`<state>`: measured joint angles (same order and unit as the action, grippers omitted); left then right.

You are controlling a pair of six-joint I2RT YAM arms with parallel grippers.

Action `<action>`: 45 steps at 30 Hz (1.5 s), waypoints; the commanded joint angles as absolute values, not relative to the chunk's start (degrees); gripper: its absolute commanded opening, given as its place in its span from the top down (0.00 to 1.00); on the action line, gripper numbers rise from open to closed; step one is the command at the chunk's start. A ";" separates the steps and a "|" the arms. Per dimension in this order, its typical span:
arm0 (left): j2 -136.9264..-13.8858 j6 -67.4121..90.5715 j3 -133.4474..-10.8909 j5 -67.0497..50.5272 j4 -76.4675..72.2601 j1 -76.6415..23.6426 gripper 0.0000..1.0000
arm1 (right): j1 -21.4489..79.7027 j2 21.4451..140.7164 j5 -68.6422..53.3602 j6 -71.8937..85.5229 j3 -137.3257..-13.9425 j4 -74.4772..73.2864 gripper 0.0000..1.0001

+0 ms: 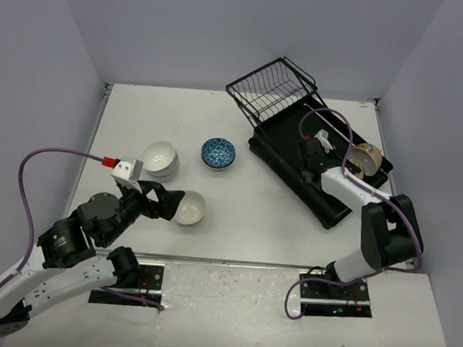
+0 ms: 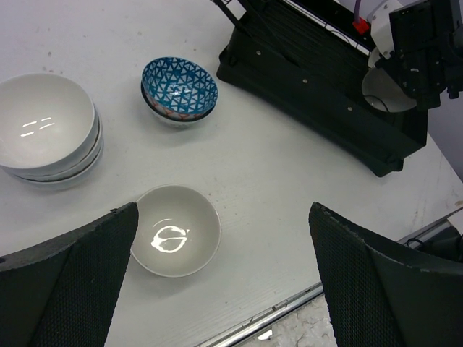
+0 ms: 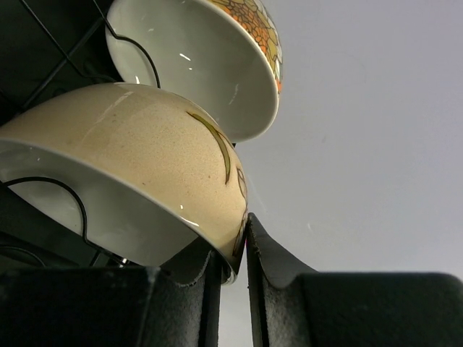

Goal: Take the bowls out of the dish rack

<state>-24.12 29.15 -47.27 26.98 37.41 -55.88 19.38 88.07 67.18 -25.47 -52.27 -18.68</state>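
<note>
At two o'clock, in the dish rack [image 1: 279, 145], right gripper [image 3: 233, 238] pinches the cream bowl [image 3: 145, 152] by its rim; thin hold may slip

Your top camera looks down on the whole table [image 1: 253, 213] from behind. Left wrist, nearer, shares its dish rack [image 1: 283, 149] and blue bowl [image 1: 218, 152]; right wrist peers closely up under a cream bowl [image 3: 145, 159].

Some bowls [image 1: 218, 152] sit left of the dish rack [image 1: 283, 149].
</note>
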 commanded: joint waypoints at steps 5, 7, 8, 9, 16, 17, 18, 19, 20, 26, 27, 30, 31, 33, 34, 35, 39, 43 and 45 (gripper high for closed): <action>-25.05 27.33 -47.20 26.63 35.24 -55.46 0.00 | 19.51 82.53 68.12 -25.93 -54.93 -12.13 1.00; -25.22 27.33 -47.20 26.72 35.24 -55.46 0.00 | 19.51 81.57 68.20 -26.19 -54.93 -10.90 1.00; -25.14 27.33 -47.20 26.72 35.24 -55.46 0.00 | 19.42 81.39 68.20 -26.28 -54.93 -10.12 1.00; -25.22 27.33 -47.20 26.72 35.24 -55.46 0.00 | 19.42 81.21 68.29 -26.28 -54.84 -9.50 1.00; -25.22 27.33 -47.11 26.89 35.24 -55.46 0.00 | 19.42 81.21 69.07 -32.15 -50.72 -0.28 1.00; -25.31 27.33 -47.11 26.98 35.24 -55.46 0.00 | 19.42 81.12 69.43 -34.34 -49.76 7.05 1.00; -25.40 27.33 -47.11 26.90 35.24 -55.46 0.00 | 19.42 80.86 69.61 -40.63 -47.31 11.99 1.00; -25.66 27.33 -47.11 26.89 35.24 -55.46 0.00 | 19.51 80.08 69.78 -43.74 -46.15 16.48 1.00; -25.75 27.33 -47.20 26.89 35.16 -55.46 0.00 | 19.51 79.72 69.87 -46.55 -45.53 23.14 1.00; -26.19 27.33 -47.29 27.33 35.33 -55.46 0.00 | 20.04 76.04 67.16 -33.04 -49.73 4.58 1.00; -26.10 27.51 -47.29 27.51 35.33 -55.46 0.00 | 20.21 75.59 66.28 -28.87 -52.79 -0.65 1.00; -25.93 27.68 -47.29 28.21 35.42 -55.46 0.00 | 21.09 73.57 63.82 -22.17 -55.45 -10.10 1.00; -26.01 27.77 -47.37 28.30 35.51 -55.46 0.00 | 21.53 72.96 63.55 -21.54 -55.72 -10.80 1.00; -25.93 28.04 -47.46 29.00 35.68 -55.46 0.00 | 22.93 70.93 61.54 -17.86 -57.29 -14.66 1.00; -25.93 28.21 -47.55 29.35 35.77 -55.37 0.00 | 23.37 70.14 60.48 -16.10 -58.17 -16.50 1.00; -25.75 28.65 -47.64 30.23 36.12 -55.28 0.00 | 24.16 68.14 57.42 -12.08 -59.84 -20.44 1.00; -24.70 30.14 -48.16 33.57 37.17 -54.32 0.00 | 26.54 62.24 43.84 -2.92 -63.54 -25.74 1.00; -22.51 31.55 -48.60 37.17 37.88 -49.23 0.00 | 28.65 60.03 26.58 8.77 -67.84 -29.17 1.00; -20.75 32.25 -48.52 37.97 37.88 -45.46 0.00 | 31.72 62.66 17.11 14.57 -70.92 -29.79 1.00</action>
<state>-22.76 30.52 -47.24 33.76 38.35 -49.39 28.73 61.49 35.53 1.30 -65.52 -29.95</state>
